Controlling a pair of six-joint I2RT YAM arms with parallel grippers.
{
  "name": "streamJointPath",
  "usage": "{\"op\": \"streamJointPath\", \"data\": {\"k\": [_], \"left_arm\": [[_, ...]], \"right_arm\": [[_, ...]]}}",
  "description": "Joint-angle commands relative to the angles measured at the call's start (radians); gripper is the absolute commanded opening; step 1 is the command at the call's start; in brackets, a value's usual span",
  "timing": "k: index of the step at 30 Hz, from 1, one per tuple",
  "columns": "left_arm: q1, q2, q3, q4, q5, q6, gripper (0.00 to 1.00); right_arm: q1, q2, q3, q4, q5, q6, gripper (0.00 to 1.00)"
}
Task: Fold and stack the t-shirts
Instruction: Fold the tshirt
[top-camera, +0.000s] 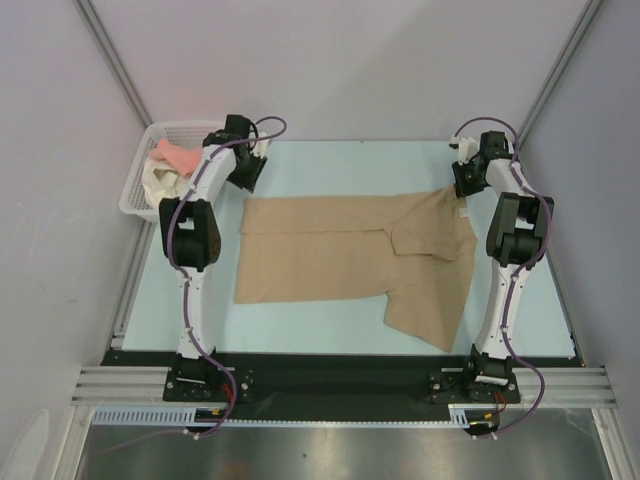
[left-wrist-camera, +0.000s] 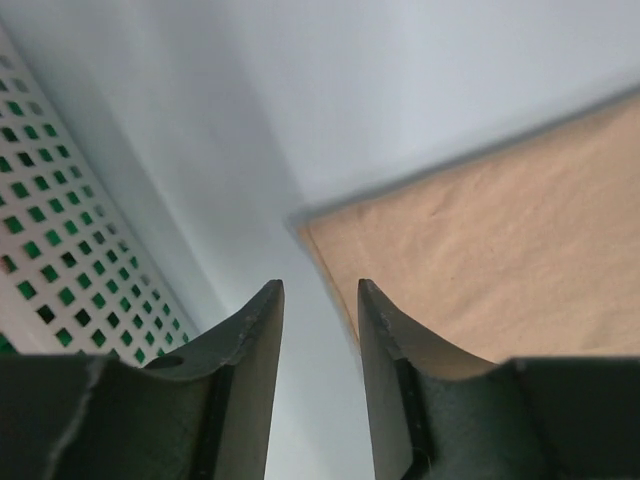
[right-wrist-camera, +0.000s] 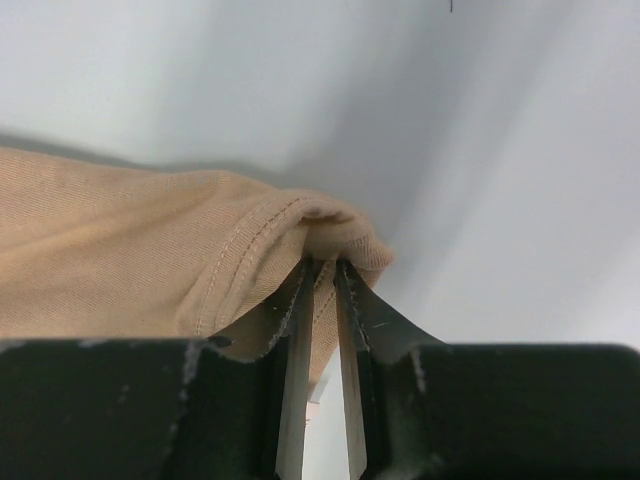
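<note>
Basket of white plastic mesh (top-camera: 133, 197) just beside left gripper (left-wrist-camera: 320, 292), jaws narrowly apart, empty; right gripper (right-wrist-camera: 325, 266) pinches large tan cloth t-shirt (top-camera: 330, 260) edge.

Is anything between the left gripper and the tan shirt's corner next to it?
Nothing visible. The left gripper is open and empty, with only bare table between it and the corner of the tan t-shirt. The white mesh basket sits on its other side, off that path.

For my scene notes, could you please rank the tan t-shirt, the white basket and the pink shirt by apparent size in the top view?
1. tan t-shirt, by far the largest.
2. white basket.
3. pink shirt, only partly visible inside it.
</note>
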Motion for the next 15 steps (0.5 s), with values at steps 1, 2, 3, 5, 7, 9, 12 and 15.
{"op": "streamJointPath", "data": {"k": [1, 2, 3, 5, 7, 9, 12, 15], "left_arm": [[0.032, -0.009, -0.014, -0.032, 0.071, -0.032, 0.42], [0.037, -0.005, -0.022, -0.033, 0.072, -0.032, 0.43], [0.039, 0.004, -0.022, -0.033, 0.075, -0.029, 0.44], [0.040, 0.020, -0.014, -0.033, 0.075, -0.028, 0.45], [0.042, 0.059, 0.004, -0.050, 0.087, -0.025, 0.46], [0.042, 0.089, 0.038, -0.064, 0.094, -0.025, 0.45], [0.040, 0.121, 0.044, -0.061, 0.098, -0.018, 0.43], [0.042, 0.138, 0.046, -0.061, 0.097, -0.012, 0.39]], "right_arm": [[0.004, -0.007, -0.027, 0.005, 0.041, -0.022, 0.21], [0.005, -0.010, -0.028, 0.005, 0.041, -0.025, 0.21], [0.005, -0.013, -0.038, 0.005, 0.044, -0.028, 0.21], [0.008, -0.018, -0.041, 0.005, 0.045, -0.032, 0.21], [0.011, -0.021, -0.045, 0.004, 0.051, -0.036, 0.21], [0.016, -0.026, -0.048, 0.002, 0.053, -0.043, 0.21], [0.019, -0.027, -0.050, 0.004, 0.059, -0.046, 0.21], [0.020, -0.029, -0.051, 0.005, 0.062, -0.048, 0.21]]}}
